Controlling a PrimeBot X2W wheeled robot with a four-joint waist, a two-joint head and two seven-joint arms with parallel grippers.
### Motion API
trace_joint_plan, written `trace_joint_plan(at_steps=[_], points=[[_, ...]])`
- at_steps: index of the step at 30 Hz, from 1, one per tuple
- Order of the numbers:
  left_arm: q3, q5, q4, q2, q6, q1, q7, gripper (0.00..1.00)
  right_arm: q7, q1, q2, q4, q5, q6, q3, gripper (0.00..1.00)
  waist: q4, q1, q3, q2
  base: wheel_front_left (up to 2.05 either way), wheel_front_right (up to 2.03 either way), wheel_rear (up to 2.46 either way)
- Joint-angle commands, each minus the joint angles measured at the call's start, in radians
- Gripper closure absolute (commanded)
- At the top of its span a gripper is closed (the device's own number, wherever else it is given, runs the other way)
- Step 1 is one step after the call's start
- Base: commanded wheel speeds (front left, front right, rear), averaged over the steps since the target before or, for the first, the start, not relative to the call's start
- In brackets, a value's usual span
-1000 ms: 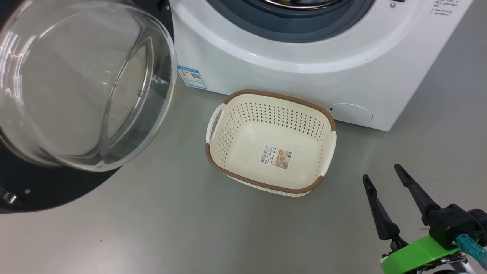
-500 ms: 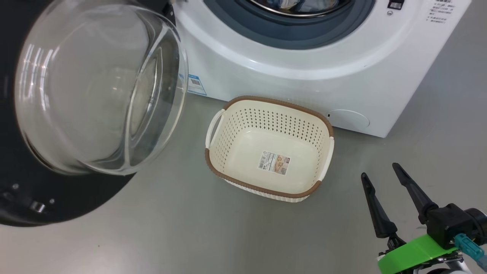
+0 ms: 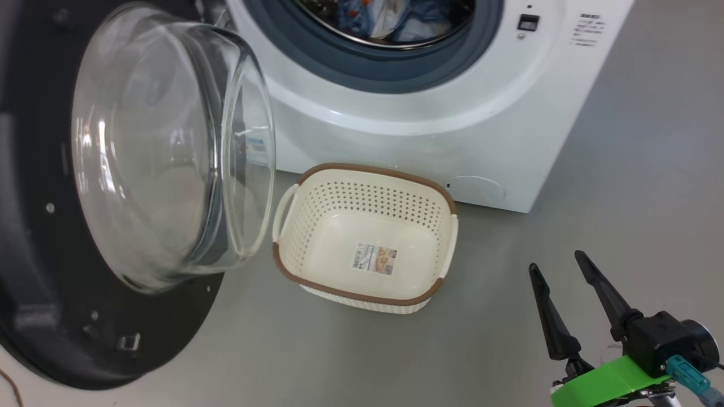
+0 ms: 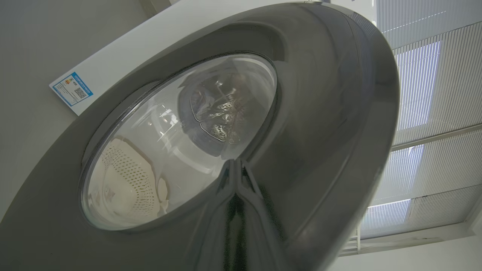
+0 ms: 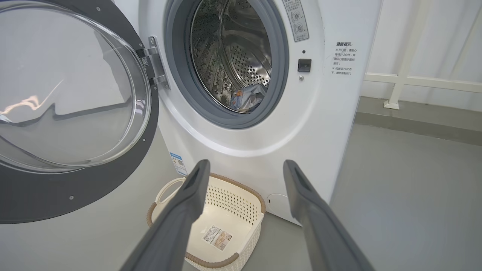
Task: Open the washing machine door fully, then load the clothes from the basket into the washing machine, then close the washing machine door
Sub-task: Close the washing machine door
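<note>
The washing machine (image 3: pixel 424 130) stands open, and its steel drum holds the light-blue clothes (image 3: pixel 390 17) (image 5: pixel 246 98). On the left the washing machine door (image 3: pixel 56 316) hangs part-way swung, its glass bowl (image 3: pixel 169 147) facing the basket. The cream basket (image 3: pixel 362 195) (image 5: pixel 233 203) sits empty on the floor before the machine, with a label on its bottom. My left gripper (image 4: pixel 235 188) is shut, its tips against the door's glossy outer face (image 4: pixel 320 113). My right gripper (image 3: pixel 555 260) (image 5: pixel 245 162) hovers open at the lower right, to the right of the basket and holding nothing.
Grey floor (image 3: pixel 622 198) spreads right of the machine. A white railing (image 5: pixel 399 79) runs along the back wall on the right. Window blinds (image 4: pixel 421 94) show behind the door. The door's latch socket (image 3: pixel 527 22) sits right of the drum opening.
The head view has shifted, showing more of the drum and the clothes. The door has swung toward the machine, its bowl now nearer the basket. The right gripper stays open.
</note>
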Motion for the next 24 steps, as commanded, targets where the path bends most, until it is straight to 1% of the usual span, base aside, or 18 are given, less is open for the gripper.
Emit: trace_joint_plan(at_steps=[1,11,12,24], points=[[0.032,-0.005,-0.045,0.041,0.004,-0.013,0.012,1.0,-0.015,0.004,0.003,-0.019,0.007,0.009,0.026,0.0,-0.035,-0.0001,-0.021,0.0,0.0,0.0,0.0],[-0.001,-0.017,-0.153,0.019,0.024,0.015,0.041,1.0,-0.047,0.0,0.016,0.003,0.015,0.009,0.02,0.0,-0.156,-0.0001,-0.02,0.0,0.0,0.0,0.0],[-0.001,-0.017,-0.153,0.019,0.024,0.015,0.041,1.0,-0.047,0.0,0.016,0.003,0.015,0.009,0.02,0.0,-0.156,-0.0001,-0.02,0.0,0.0,0.0,0.0],[-0.05,-0.031,-0.186,-0.029,0.029,-0.031,0.053,1.0,-0.081,-0.016,0.02,0.035,0.041,0.009,0.026,0.0,-0.314,-0.0001,-0.005,0.0,0.0,0.0,0.0]])
